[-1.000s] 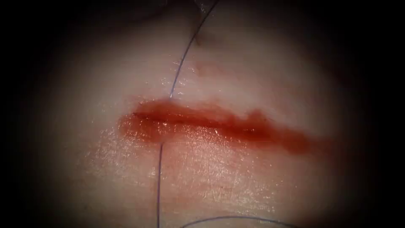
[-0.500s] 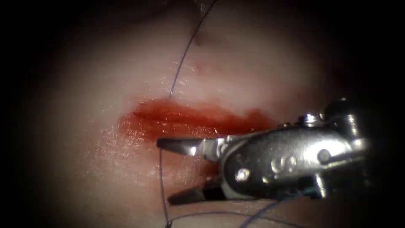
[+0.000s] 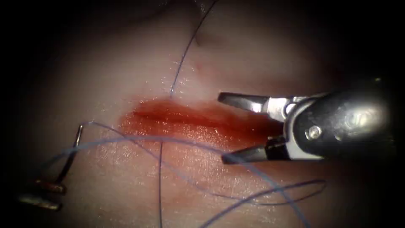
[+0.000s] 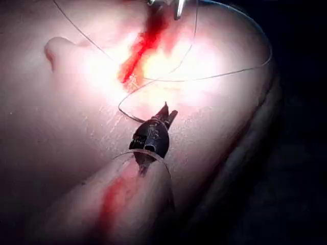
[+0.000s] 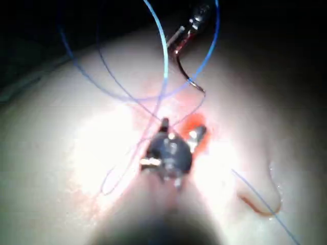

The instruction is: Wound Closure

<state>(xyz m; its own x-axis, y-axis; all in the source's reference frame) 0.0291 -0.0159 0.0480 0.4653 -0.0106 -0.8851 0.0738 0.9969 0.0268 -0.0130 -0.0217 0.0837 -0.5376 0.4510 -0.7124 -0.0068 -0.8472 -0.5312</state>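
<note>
Where the endoscope view darkened at far left, the left tool (image 3: 44, 194) was hard to make out, just two dull jaw shapes at the edge of the light. Needle (image 3: 71, 154) rose from them as a dark curve, gripped near one end, well left of the cut (image 3: 190, 118) and not in the tissue (image 3: 236, 55). Thread (image 3: 159, 181) left the needle's free upper end and swept right in loose loops across the lower tissue; one loop ran out of frame. A separate strand met the tissue just above the cut and showed again just below it.

Right wrist view gave the better look at that grip: left tool (image 5: 196, 20) closed on the needle (image 5: 184, 69), the hooked curve hanging clear of the surface. Left wrist view showed the left tool (image 4: 166, 112) with tips nearly together, over pale tissue.

Red fluid (image 3: 139, 126) lay along the cut. To the right, the right tool (image 3: 222, 128) sat with jaws spread wide, one tip above the cut, one below, holding nothing. Whether the lower tip touched the passing thread, could not tell. Its shaft faded into shadow at the frame's right.
</note>
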